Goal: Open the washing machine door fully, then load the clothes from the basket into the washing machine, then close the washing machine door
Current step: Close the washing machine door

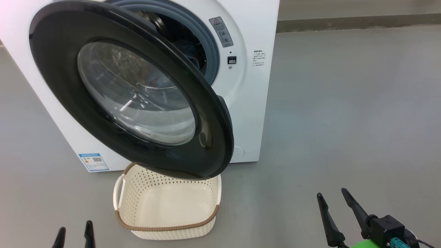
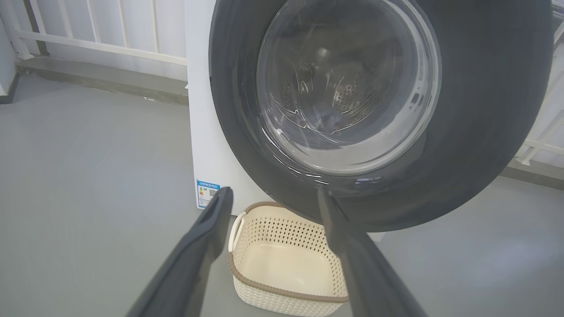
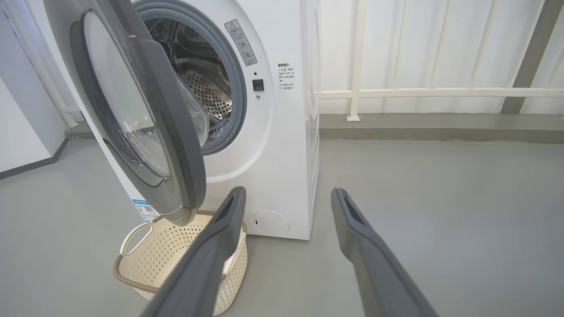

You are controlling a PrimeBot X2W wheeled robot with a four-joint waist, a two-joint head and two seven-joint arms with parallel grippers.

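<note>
The washing machine door [image 1: 131, 93] stands partly open, swung out from the left side of the washing machine [image 1: 256, 103], its black rim and bulging glass centre facing the head camera at a slant. To the right of the door's free edge, the grey gasket [image 1: 210, 51] and part of the dark opening show. In the right wrist view the perforated steel drum [image 3: 202, 88] is visible, and low in its mouth lies a scrap of bluish fabric, what can be seen of the clothes [image 3: 219, 125]; how much is in there cannot be told. The basket [image 1: 165, 228] sits on the grey floor [image 1: 344, 103] just in front of the machine, its far end tucked under the door's lower edge, and its inside is bare. A small blue label sticker [image 1: 93, 162] is at the machine's lower left corner. The left claw [image 1: 75, 227] is at the bottom left of the head view, released, fingers spread and grasping nothing, near the basket but apart from it. The right claw [image 1: 332, 193] is at the lower right, likewise released and empty, well apart from the basket and the door. A white railing [image 3: 440, 92] runs behind the machine
</note>
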